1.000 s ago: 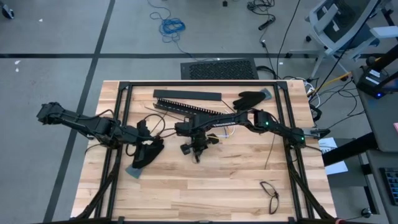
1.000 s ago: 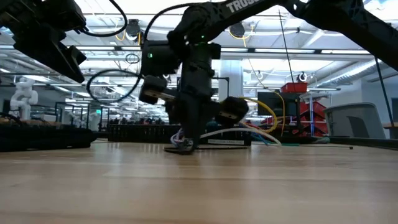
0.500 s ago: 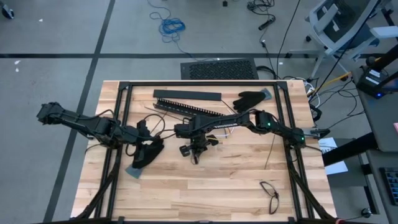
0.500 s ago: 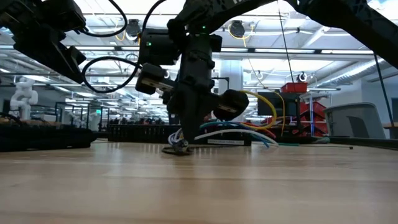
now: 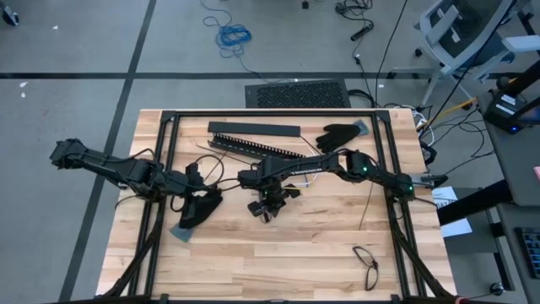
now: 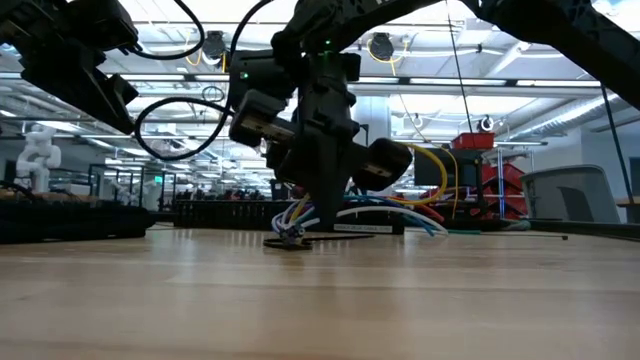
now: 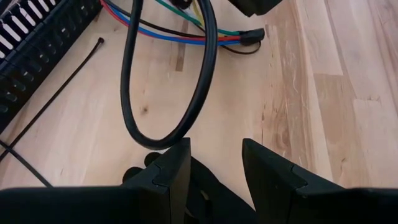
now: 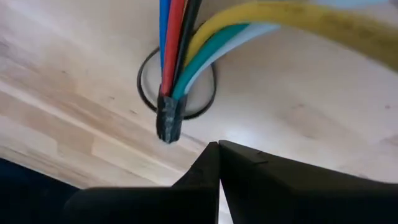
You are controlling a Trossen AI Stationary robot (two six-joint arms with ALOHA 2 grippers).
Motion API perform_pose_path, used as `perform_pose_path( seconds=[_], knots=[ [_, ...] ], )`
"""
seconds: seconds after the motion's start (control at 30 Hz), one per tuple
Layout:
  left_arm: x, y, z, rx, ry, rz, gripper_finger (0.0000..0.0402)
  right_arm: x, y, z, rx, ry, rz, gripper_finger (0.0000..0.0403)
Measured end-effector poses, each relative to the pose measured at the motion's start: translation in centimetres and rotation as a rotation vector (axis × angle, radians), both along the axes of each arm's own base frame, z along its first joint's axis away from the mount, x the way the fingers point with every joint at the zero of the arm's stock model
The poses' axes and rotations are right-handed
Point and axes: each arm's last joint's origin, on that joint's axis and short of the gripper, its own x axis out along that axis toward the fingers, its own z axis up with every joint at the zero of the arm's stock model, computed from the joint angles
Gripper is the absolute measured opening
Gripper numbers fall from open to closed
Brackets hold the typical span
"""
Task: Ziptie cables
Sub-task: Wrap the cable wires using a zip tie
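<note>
High view puts your right gripper (image 5: 268,205) at frame centre with its fingers pressed together, holding nothing, just beside the cables (image 8: 180,59) bundled on the table (image 5: 278,262). Your left gripper (image 5: 196,208), centre-left, is narrowly parted and empty.
</note>
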Motion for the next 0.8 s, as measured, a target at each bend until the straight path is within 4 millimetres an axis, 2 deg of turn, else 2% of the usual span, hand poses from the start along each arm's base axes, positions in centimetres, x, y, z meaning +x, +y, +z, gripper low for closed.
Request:
perform_pose_path(
  seconds=[0.17, 0.3, 0.47, 0.6, 0.7, 0.8],
  knots=[
    [0.0, 0.0, 0.0, 0.000, 0.000, 0.000, 0.0142, -0.2, 0.6, 0.0, -0.186, 0.019, 0.012, 0.0002],
    [0.0, 0.0, 0.0, 0.000, 0.001, 0.000, 0.0142, -0.6, 1.9, 1.9, -0.314, 0.001, -0.022, 0.0030],
    [0.0, 0.0, 0.0, 0.001, 0.001, 0.000, 0.0142, -1.5, 4.6, 4.5, -0.455, -0.013, -0.149, 0.0102],
    [0.0, 0.0, 0.0, 0.001, 0.002, 0.000, 0.0142, -2.1, 7.4, 5.5, -0.571, -0.035, -0.273, 0.0150],
    [0.0, 0.0, 0.0, 0.001, 0.002, -0.001, 0.0142, -2.9, 8.9, 5.5, -0.610, 0.022, -0.367, 0.0161],
    [0.0, 0.0, 0.0, 0.000, 0.002, -0.002, 0.0142, -3.7, 10.2, 5.7, -0.665, 0.054, -0.464, 0.0151]
  ],
)
